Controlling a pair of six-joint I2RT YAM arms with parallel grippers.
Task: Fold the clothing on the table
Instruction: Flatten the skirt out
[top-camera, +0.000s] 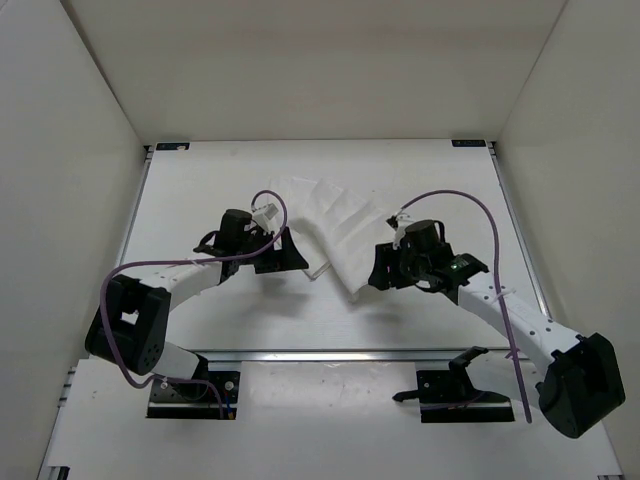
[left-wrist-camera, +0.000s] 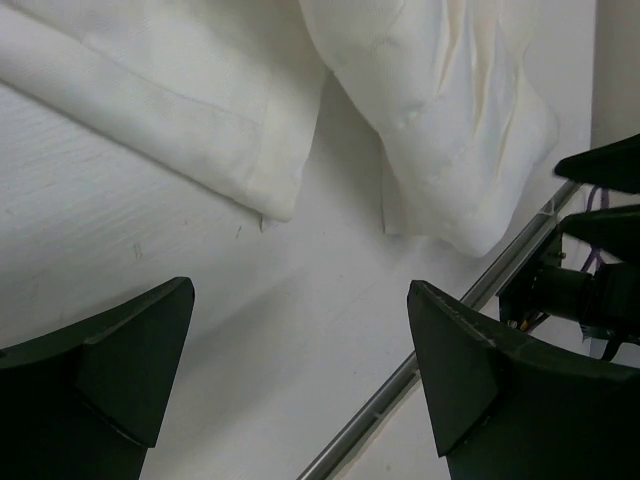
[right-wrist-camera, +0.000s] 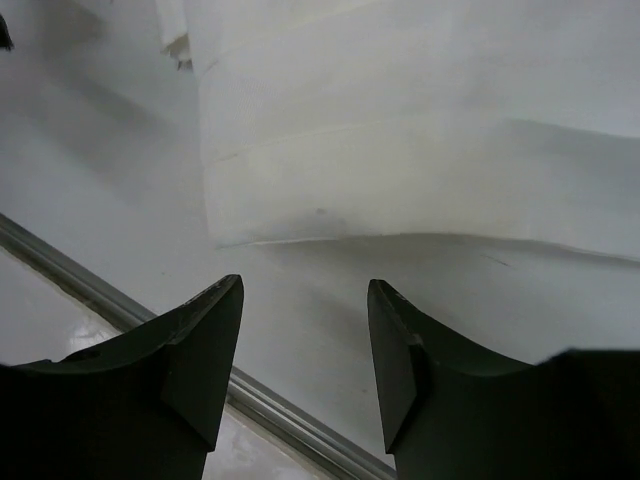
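The clothing (top-camera: 335, 225) is seen near the middle of the table (top-camera: 200, 180). It is white and soft, and many creases are seen in it. It is spread in a crumpled shape, and one pointed end is turned toward the near edge, where a silver rail (top-camera: 330, 353) is fixed.

The left gripper (top-camera: 288, 256) is placed just beside the left side of the clothing. In the left wrist view, the left gripper (left-wrist-camera: 300, 370) is seen opened very wide. Nothing is held between its two dark fingers (left-wrist-camera: 120, 365). Only bare table is seen in the gap. Two parts of the clothing (left-wrist-camera: 180, 90) are seen ahead of it: a flat hemmed corner on the left and a puffier lump on the right. A strip of bare table is seen between them.

The right gripper (top-camera: 378, 268) is placed just beside the right side of the clothing, near the pointed end. In the right wrist view, the right gripper (right-wrist-camera: 305, 350) is seen partly opened, and its gap is narrower than the left one's. Nothing is held in it either. A hemmed edge of the clothing (right-wrist-camera: 420, 130) is seen just ahead of its fingers (right-wrist-camera: 200, 350). The rail (right-wrist-camera: 100, 295) is seen below and to the left.

A purple cable (top-camera: 270, 200) is looped over each arm.
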